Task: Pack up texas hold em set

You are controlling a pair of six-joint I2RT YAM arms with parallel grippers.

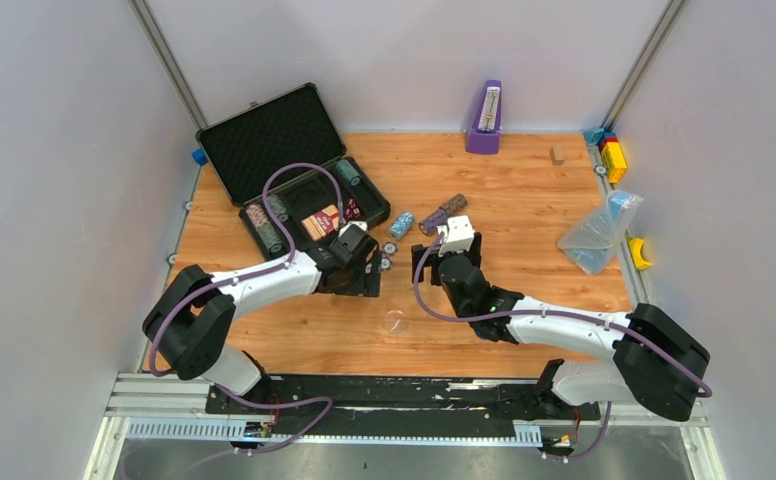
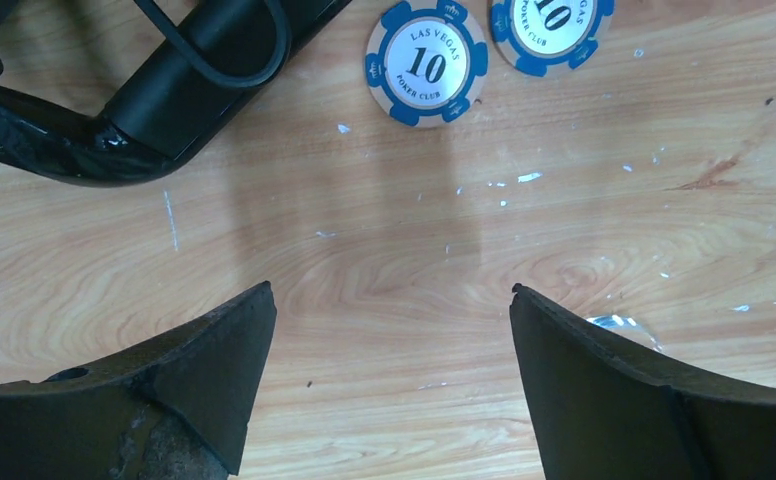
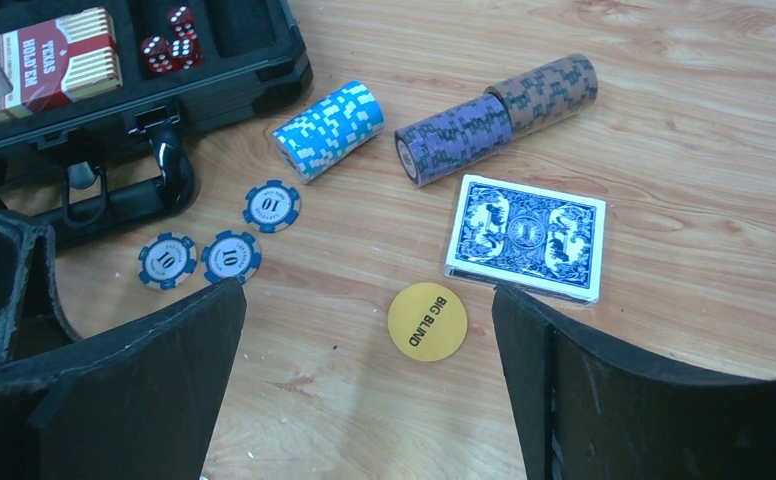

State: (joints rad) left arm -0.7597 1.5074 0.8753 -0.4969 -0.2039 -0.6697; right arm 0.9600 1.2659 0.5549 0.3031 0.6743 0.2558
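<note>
Dark grey foam-lined briefcase (image 1: 269,140) is lying open; we are holding our left gripper (image 2: 392,375) released near loose blue-edged chips and right gripper (image 3: 369,385) released over the yellow Big Blind button.

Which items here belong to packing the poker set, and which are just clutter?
Belongs: open dark grey foam-lined case; loose blue-striped chip roll; purple roll; brown roll; blue-backed card deck; yellow Big Blind button.
Clutter: purple metronome; clear plastic bag; coloured blocks.

Light: bright, even, from overhead.
Shadows: soft and faint on the counter (image 1: 524,200).
Glare: highlights on the briefcase (image 2: 84,150) corner.
Focus: wrist views sharp; near end effector fingers (image 2: 194,380) slightly soft.
</note>
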